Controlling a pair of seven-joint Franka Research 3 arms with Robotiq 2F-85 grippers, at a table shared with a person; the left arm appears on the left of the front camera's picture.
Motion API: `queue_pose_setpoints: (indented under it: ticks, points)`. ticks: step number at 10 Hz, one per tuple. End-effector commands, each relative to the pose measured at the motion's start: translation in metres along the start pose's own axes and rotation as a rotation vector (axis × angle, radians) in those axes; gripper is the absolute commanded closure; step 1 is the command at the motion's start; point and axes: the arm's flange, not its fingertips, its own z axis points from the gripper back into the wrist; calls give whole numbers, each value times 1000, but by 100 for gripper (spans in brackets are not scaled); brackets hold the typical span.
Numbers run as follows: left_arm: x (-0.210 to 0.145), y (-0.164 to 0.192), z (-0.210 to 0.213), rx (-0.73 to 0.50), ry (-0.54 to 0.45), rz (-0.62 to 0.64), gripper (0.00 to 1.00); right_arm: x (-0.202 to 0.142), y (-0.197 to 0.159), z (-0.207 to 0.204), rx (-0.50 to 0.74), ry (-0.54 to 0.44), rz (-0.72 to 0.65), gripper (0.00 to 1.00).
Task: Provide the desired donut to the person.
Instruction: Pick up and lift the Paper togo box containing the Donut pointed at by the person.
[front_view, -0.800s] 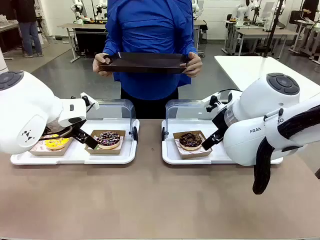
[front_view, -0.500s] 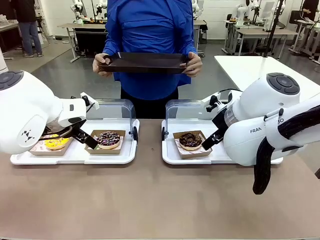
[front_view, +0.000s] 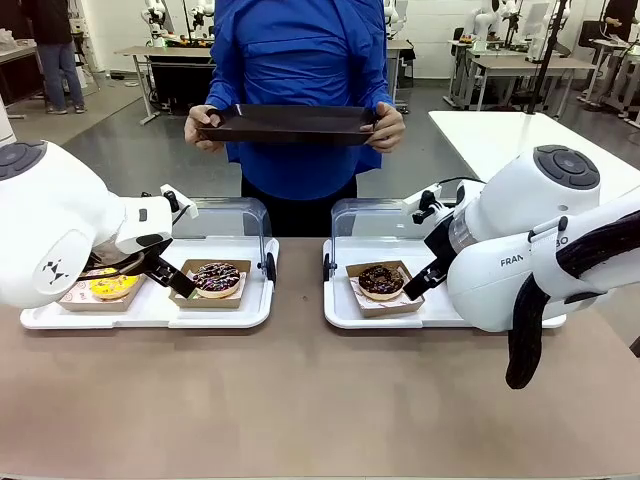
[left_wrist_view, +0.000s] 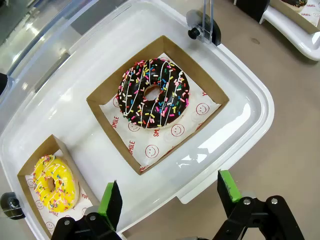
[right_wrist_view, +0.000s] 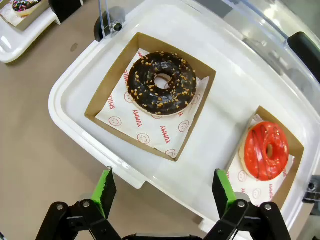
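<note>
We work at a brown table (front_view: 300, 400) with a smooth, matte top. Two white trays stand on it side by side and well apart, the left tray (front_view: 140, 322) and the right tray (front_view: 340, 318). Each has a clear lid (front_view: 225, 220) raised at the back. Beyond the table the room has a grey floor (front_view: 130, 150), a white table (front_view: 510, 135) at the right and more workbenches farther off.

The person (front_view: 295, 90) in the blue top stands at the far side. Both hands hold a dark serving tray (front_view: 290, 125) level in front of the body, beyond the white trays.

The left gripper (left_wrist_view: 170, 187) hovers at the near edge of the left tray, its jaws spread wide and holding nothing. Ahead of it the chocolate sprinkle donut (left_wrist_view: 153, 93) lies in a brown cardboard box (left_wrist_view: 197, 76), and the yellow donut (left_wrist_view: 52, 184) lies in its own box beside it. The right gripper (right_wrist_view: 163, 181) hovers at the near edge of the right tray, also spread and empty. Ahead of it the chocolate nut donut (right_wrist_view: 161, 82) lies in a box, and the red-glazed donut (right_wrist_view: 266, 150) lies in another box farther along.

The paper liners (left_wrist_view: 172, 131) under the donuts carry red smiley faces and the words "SMILE" and "YUMMY". On the right arm (front_view: 520, 250) we read "FRAN" and "BO"; the stretch between is hidden.
</note>
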Motion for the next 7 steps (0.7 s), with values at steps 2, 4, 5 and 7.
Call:
queue_pose_setpoints:
  ticks: [2, 4, 5, 7]
  points:
    - [0, 0, 0, 0, 0, 0, 0, 0, 0, 0, 0, 0, -1, 0]
    - [0, 0, 0, 0, 0, 0, 0, 0, 0, 0, 0, 0, -1, 0]
    - [0, 0, 0, 0, 0, 0, 0, 0, 0, 0, 0, 0, -1, 0]
    - [0, 0, 0, 0, 0, 0, 0, 0, 0, 0, 0, 0, -1, 0]
